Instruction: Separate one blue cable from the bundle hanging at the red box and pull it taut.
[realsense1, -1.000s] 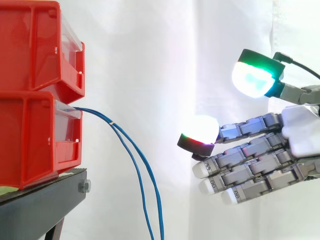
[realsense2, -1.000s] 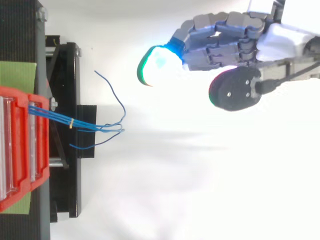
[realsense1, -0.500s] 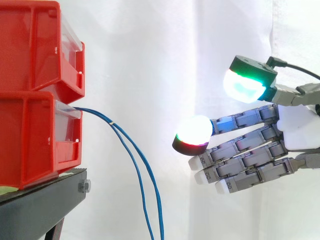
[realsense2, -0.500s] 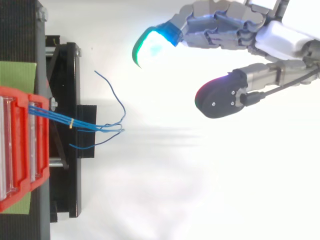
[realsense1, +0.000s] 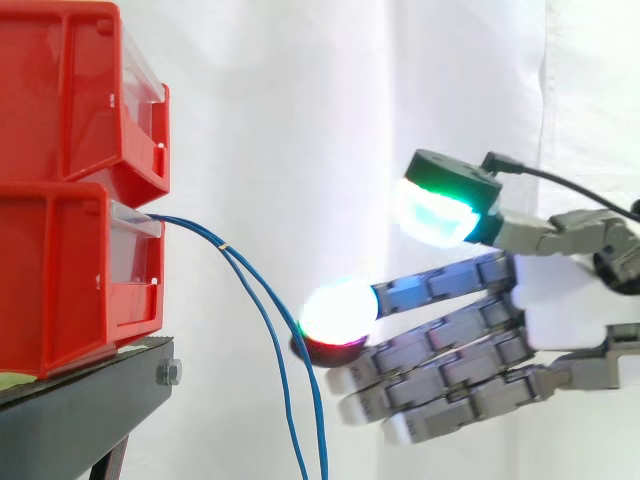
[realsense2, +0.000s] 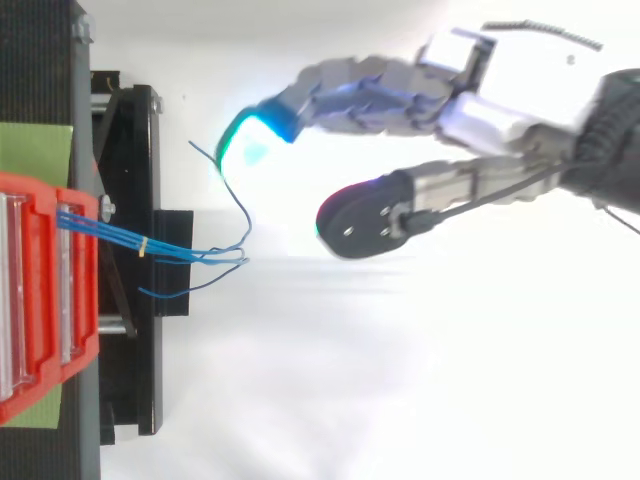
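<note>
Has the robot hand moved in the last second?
Yes: the robot hand has moved left, toward the red bins, close to the blue cables.

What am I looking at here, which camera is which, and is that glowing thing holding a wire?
The grey jointed thing is a robot hand; the glowing pads are its fingertips. One picture looks level from the side, the other down from above. Stacked red bins sit on a black stand before a white curtain. Thin blue cables hang from the lower bin. The fingers are stretched out and open, holding nothing. One pad is close beside the cables; I cannot tell whether it touches them.
</note>
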